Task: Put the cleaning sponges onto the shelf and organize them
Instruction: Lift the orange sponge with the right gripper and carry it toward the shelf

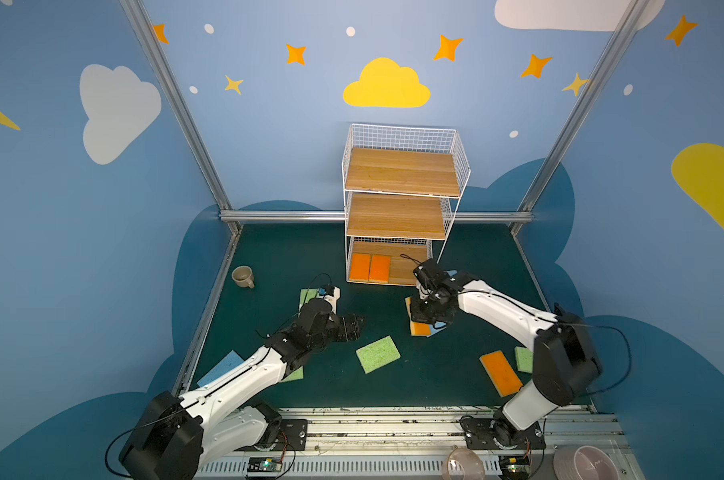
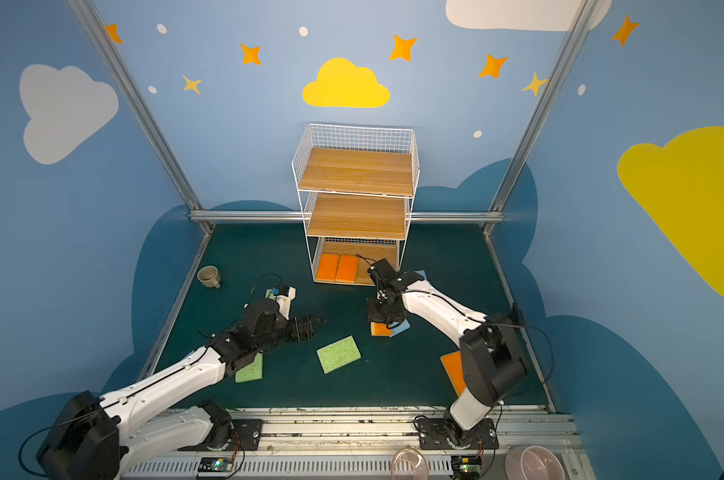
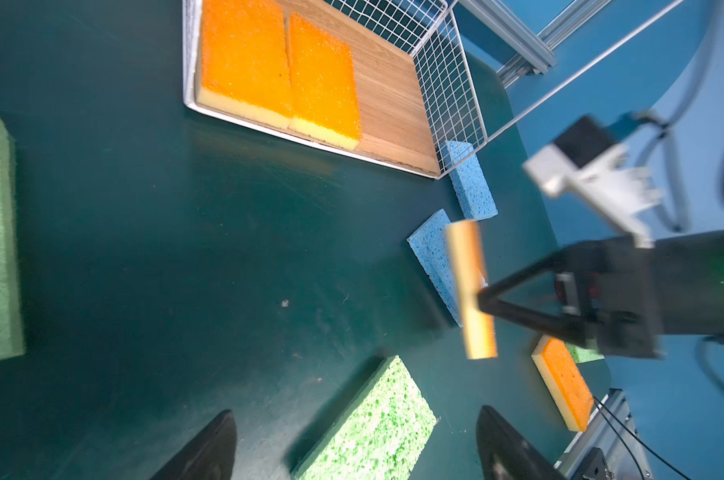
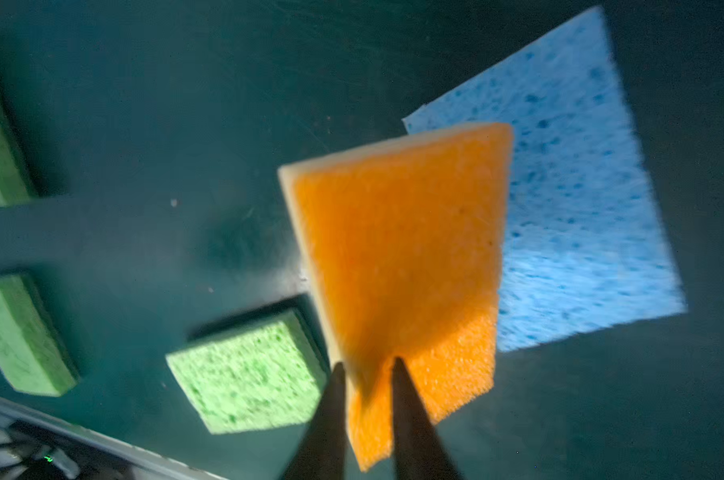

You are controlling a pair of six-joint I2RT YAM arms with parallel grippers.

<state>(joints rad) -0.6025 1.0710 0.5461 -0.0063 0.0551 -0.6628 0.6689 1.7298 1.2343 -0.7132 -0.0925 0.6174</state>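
Observation:
The shelf [image 1: 401,172] stands at the back, and two orange sponges [image 1: 360,267] [image 1: 379,268] lie side by side on its bottom board [image 3: 393,104]. My right gripper [image 4: 368,363] is shut on one end of a third orange sponge [image 4: 401,232]. That sponge hangs steeply tilted [image 3: 472,291] over a blue sponge [image 4: 580,208] on the mat. My left gripper [image 3: 357,415] is open and holds nothing. It hovers just behind a green sponge [image 1: 378,354] in both top views. More sponges lie loose: orange [image 1: 500,372], green [image 1: 523,359], green [image 2: 250,369], blue [image 1: 221,368] and blue [image 3: 472,183].
A beige mug [image 1: 243,276] stands at the mat's left edge. Another green sponge [image 1: 308,296] lies behind the left arm. Metal frame posts and a rail bound the mat. A pink bowl [image 1: 586,463] and a clear cup [image 1: 464,463] sit by the front rail.

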